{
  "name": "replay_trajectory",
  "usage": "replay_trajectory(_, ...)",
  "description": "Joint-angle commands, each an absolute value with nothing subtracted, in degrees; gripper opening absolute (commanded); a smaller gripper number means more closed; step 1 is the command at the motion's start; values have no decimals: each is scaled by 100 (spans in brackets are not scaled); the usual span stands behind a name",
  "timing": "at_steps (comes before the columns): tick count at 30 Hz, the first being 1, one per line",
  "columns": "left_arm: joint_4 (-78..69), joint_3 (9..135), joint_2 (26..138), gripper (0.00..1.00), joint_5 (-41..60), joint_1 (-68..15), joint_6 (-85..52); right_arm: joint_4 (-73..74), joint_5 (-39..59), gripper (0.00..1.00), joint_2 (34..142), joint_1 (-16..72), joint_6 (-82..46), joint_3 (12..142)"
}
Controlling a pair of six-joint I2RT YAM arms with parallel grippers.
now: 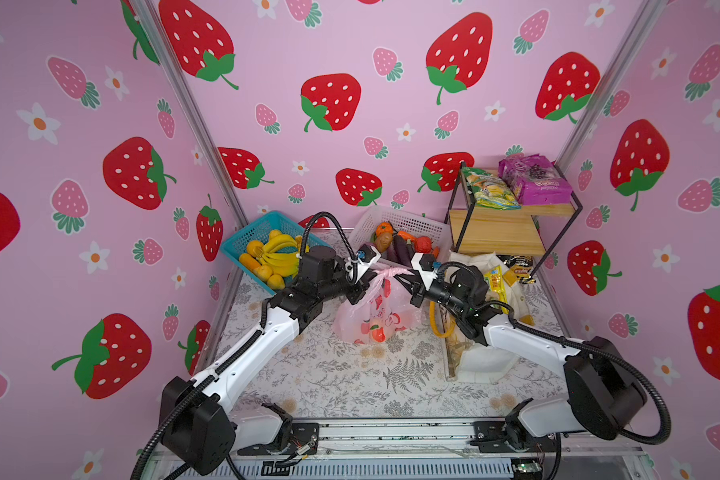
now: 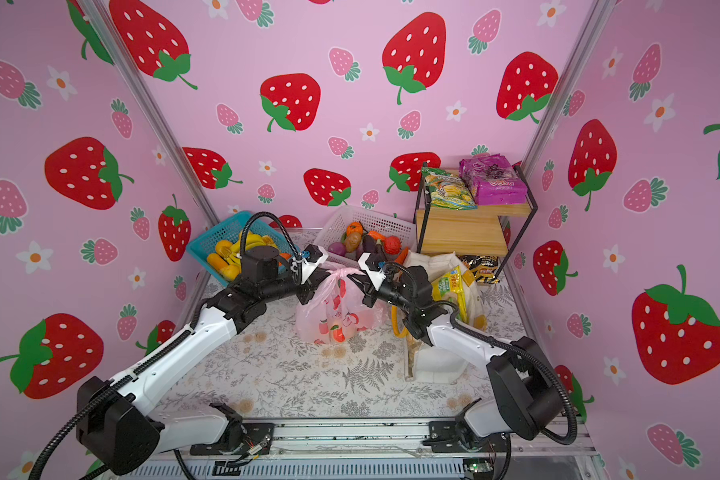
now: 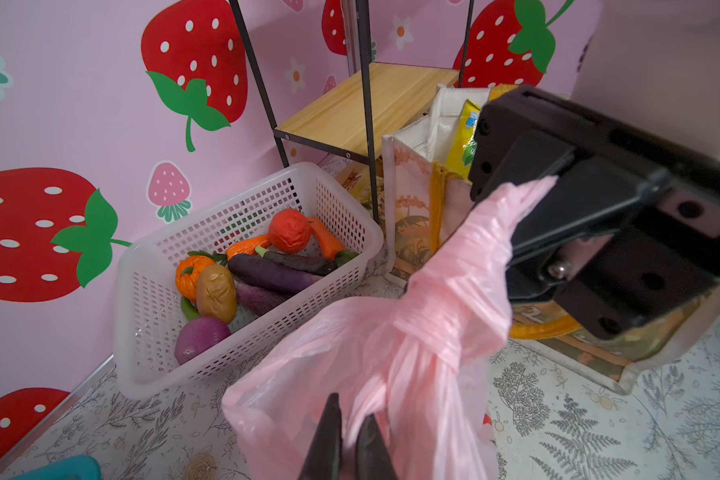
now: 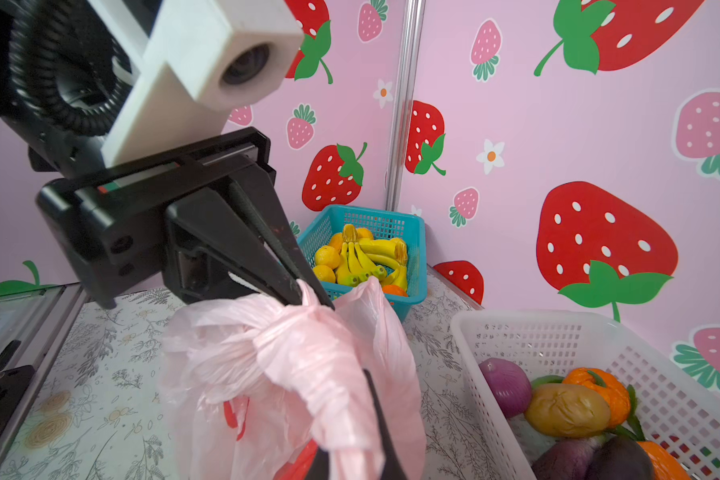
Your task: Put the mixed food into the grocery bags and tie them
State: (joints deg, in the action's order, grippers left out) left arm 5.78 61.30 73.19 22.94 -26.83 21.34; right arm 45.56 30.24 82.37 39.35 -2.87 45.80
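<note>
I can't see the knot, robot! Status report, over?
Left gripper and right gripper shut on pink bag handles. Knot sits between them. White tote close beside, nothing blocking.

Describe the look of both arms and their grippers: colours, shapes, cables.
The left arm and right arm have white link shells with black joint housings and bases. Black corrugated cables loop along each. The left gripper and right gripper are black with tapering fingers, each topped by a white boxy camera mount.
</note>
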Motion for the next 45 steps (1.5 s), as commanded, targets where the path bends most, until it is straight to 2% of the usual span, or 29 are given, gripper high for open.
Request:
replay_trajectory(1, 396, 6063, 7277, 7, 2313, -2663, 2223, 4588, 3075, 0, 8148, 3936, -243, 4729)
replay_trajectory(2, 402, 6070, 7277, 2, 2303, -2663, 2232, 4588, 3064, 0, 8147, 3937, -235, 4729)
replay_trajectory(4, 415, 6074, 7252, 0, 2271, -2662, 2253, 4542, 3017, 0, 8148, 3937, -191, 4729)
replay_trajectory(10, 392, 5991, 6987, 0, 2132, -2672, 2428, 4122, 2674, 0, 8144, 3938, -53, 4891)
replay_trajectory(17, 48, 5689, 6696, 0, 2693, -2706, 2583, 4061, 2662, 0, 8287, 3959, -140, 4983)
replay_trajectory(28, 360, 5582, 6616, 0, 1939, -2953, 3262, 3700, 2677, 0, 8328, 3973, 76, 5121)
replay_trajectory(33, 317, 5576, 6738, 0, 1985, -2945, 3178, 3391, 2675, 19, 8262, 3970, 240, 5159)
replay_trajectory(38, 282, 5587, 6844, 0, 2037, -2943, 3039, 3021, 2360, 46, 8013, 3925, 297, 5027)
replay_trajectory(44, 156, 5519, 6873, 0, 2128, -2945, 2859, 2838, 1902, 65, 7336, 3806, 50, 4545)
replay_trajectory(45, 146, 5518, 6889, 0, 2133, -2945, 2844, 2783, 1877, 71, 7209, 3781, 10, 4467)
